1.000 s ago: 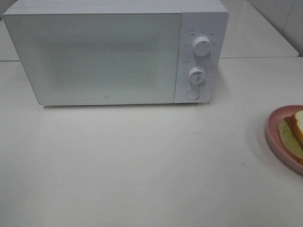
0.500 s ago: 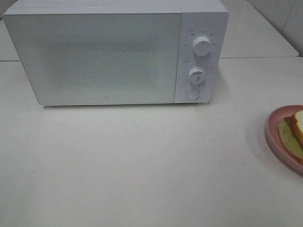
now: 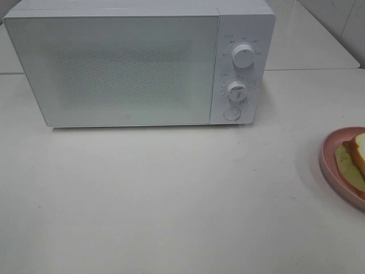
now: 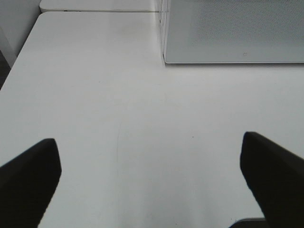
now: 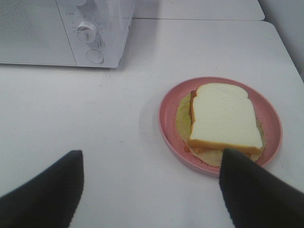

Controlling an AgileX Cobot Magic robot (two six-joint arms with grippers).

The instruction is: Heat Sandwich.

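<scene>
A white microwave (image 3: 140, 63) sits at the back of the pale table (image 3: 171, 194), its door shut, two dials and a round button stacked down its right-hand panel.

The sandwich (image 5: 222, 121) lies flat on a pink plate (image 5: 167, 114) off to the right, well clear of the microwave. From above only a sliver of it (image 3: 355, 161) shows at the table's edge, the plate (image 3: 327, 154) cut off by the frame. White bread on top, tan crust round the sides, yellow-green filling spilling out underneath.

The right gripper (image 5: 151, 187) hangs over the table with its fingers (image 5: 45, 194) spread wide and nothing between them. The plate sits just ahead of them, nearer one finger, whose dark tip overlaps the plate's near rim in the wrist view; whether it touches I can't tell. The microwave's dial panel (image 5: 92, 33) is farther ahead, on the other finger's side.

The left gripper (image 4: 151, 175) is also wide apart and empty, its fingers (image 4: 31, 175) over bare table. The microwave's lower front corner (image 4: 166, 59) lies well ahead, between the two fingers and a little toward one.

Neither arm shows in the high view.
</scene>
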